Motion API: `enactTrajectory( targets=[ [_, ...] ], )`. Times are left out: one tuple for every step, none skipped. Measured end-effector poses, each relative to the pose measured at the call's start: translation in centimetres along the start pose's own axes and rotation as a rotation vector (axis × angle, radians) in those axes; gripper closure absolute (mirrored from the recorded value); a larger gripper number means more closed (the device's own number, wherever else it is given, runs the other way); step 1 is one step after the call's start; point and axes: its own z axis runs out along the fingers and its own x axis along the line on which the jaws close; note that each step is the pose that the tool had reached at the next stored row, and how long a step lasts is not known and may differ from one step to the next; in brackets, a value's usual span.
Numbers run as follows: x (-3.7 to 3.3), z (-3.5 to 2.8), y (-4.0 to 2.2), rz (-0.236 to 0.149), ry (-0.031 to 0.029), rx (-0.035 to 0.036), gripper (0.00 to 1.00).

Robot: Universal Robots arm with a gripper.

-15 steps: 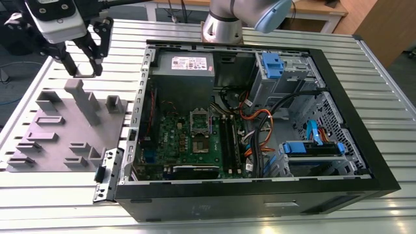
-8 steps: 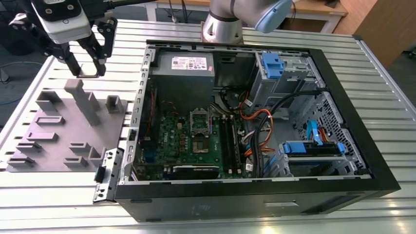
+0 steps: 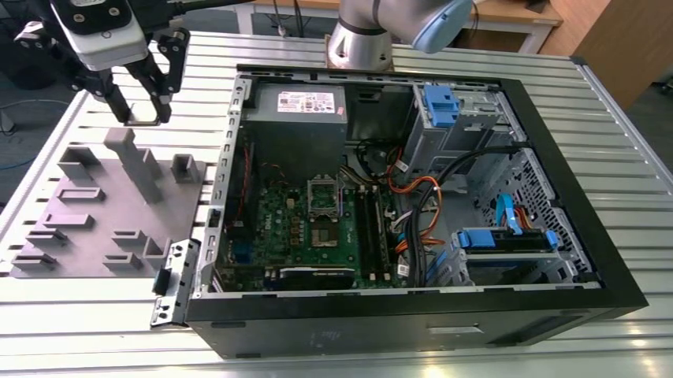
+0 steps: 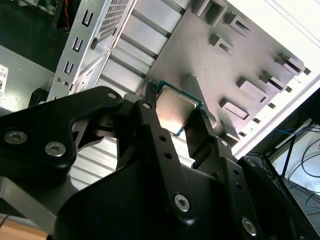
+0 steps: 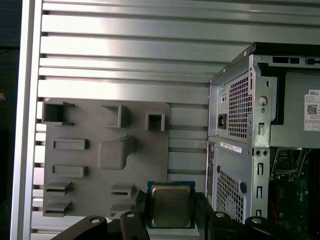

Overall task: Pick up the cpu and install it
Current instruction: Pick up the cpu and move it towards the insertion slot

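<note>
First wrist view shows the claw (image 5: 171, 216) gripping the cpu (image 5: 171, 204)

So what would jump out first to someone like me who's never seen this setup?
Probably the big open computer case, lying on its side across the middle of the exterior view with its green board and cables bared. Next, at that view's upper left, the black gripper hangs by a grey holder plate; both wrist views show it pinching the cpu, a small silvery square chip.
</note>
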Motion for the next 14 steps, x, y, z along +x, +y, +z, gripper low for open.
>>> enactTrajectory(
  targets=[
    [0.0,0.0,0.0,0.0,0.0,0.0,0.53],
    [0.0,0.0,0.0,0.0,0.0,0.0,0.53],
    [-0.01,0.0,0.0,0.0,0.0,0.0,0.53],
    [-0.13,0.0,0.0,0.0,0.0,0.0,0.53],
    [-0.22,0.0,-0.01,0.0,0.0001,0.0001,0.53],
    [-0.34,0.0,-0.01,0.0,0.0,0.0,0.53],
    [-0.52,0.0,-0.02,0.0,0.0001,0.0,0.53],
    [-0.75,0.0,-0.02,0.0,0.0001,0.0001,0.53],
    [-1.03,0.01,-0.03,0.0,0.0,0.0,0.53],
    [-1.33,0.01,-0.04,0.0,0.0,0.0,0.53],
    [-1.63,0.02,-0.05,0.0,-0.0001,-0.0001,0.53],
    [-1.93,0.03,-0.06,0.0,0.0,-0.0001,0.53],
    [-2.23,0.03,-0.07,0.0,-0.0001,-0.0001,0.53],
    [-2.61,0.03,-0.08,0.0,0.0,0.0,0.53]
  ],
)
